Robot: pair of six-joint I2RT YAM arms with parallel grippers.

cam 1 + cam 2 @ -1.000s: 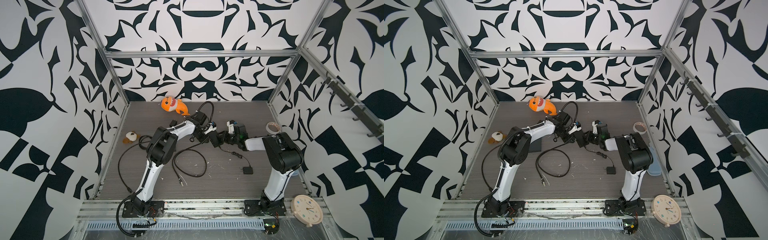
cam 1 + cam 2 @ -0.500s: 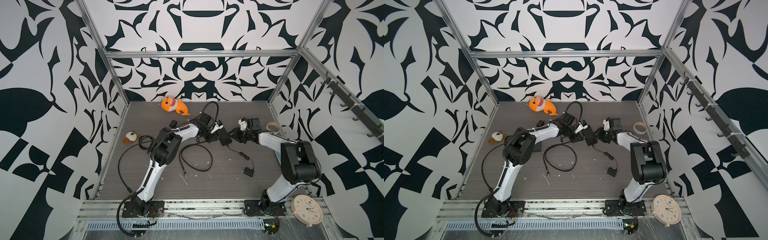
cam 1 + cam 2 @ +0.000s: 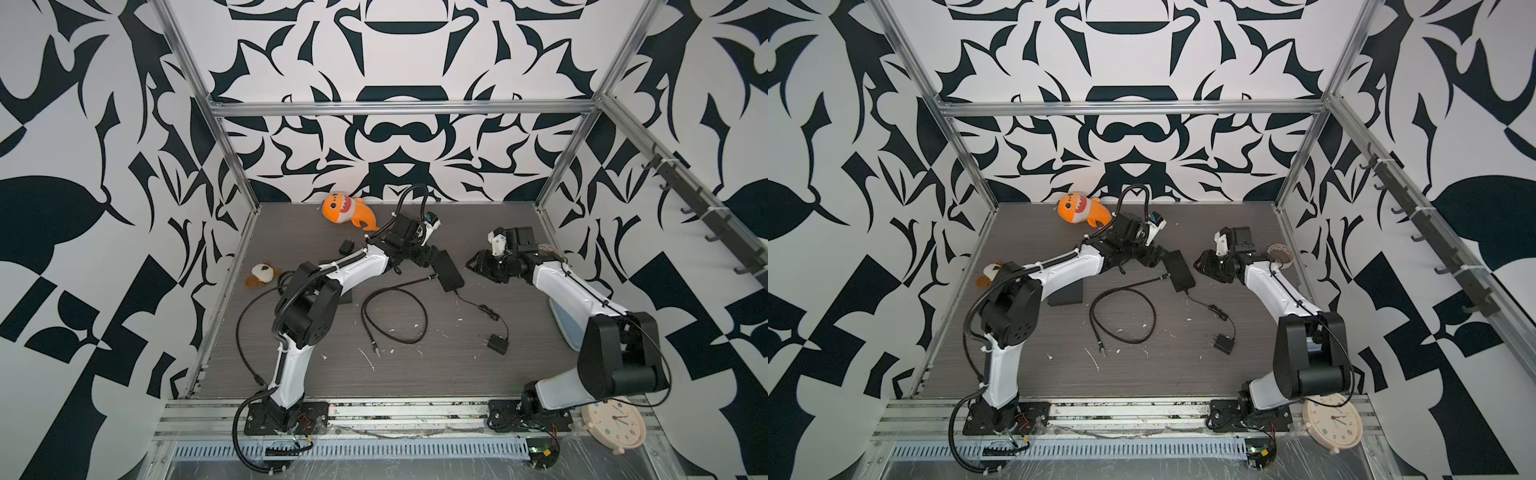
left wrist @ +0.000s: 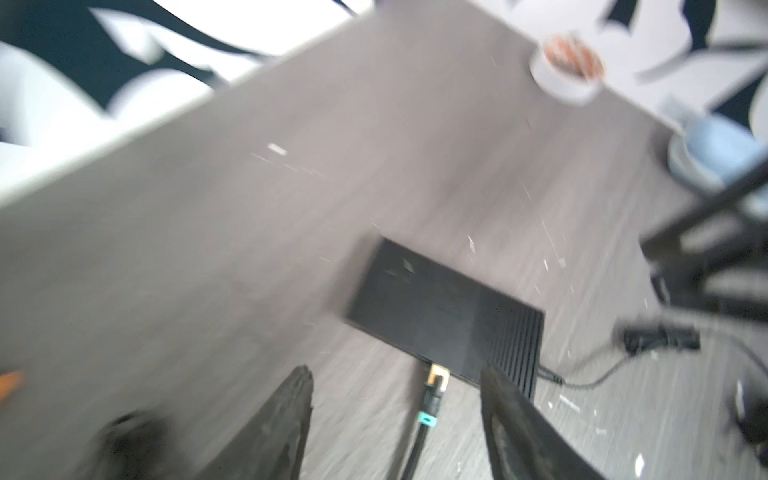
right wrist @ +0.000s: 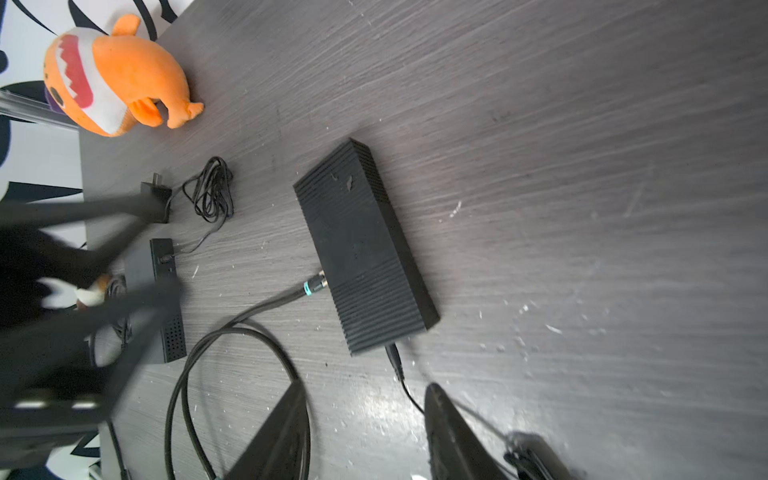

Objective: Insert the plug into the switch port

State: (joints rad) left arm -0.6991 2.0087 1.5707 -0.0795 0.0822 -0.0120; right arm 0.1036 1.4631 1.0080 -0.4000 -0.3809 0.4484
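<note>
The black switch [image 3: 448, 271] [image 3: 1179, 271] lies flat on the table between my two arms. The plug [image 4: 437, 377] [image 5: 316, 286], gold-tipped with a teal band, sits in a port on the switch's long side, and its black cable [image 3: 395, 316] loops toward the front. My left gripper [image 4: 395, 372] [image 3: 422, 258] is open just behind the plug, raised well above the table with nothing between its fingers. My right gripper [image 5: 365, 386] [image 3: 478, 266] is open to the right of the switch, holding nothing. A thin power lead leaves the switch's end near it.
An orange shark plush [image 3: 348, 210] lies at the back and a small brown plush [image 3: 262, 274] at the left. A wall adapter [image 3: 496, 344] lies front right, a tape roll [image 3: 549, 250] by the right wall. A second black box [image 3: 1065, 293] sits under the left arm.
Both grippers have opened and drawn apart from the middle. The right arm has swung far to the right. The switch now rests on the table with the plug in it.
</note>
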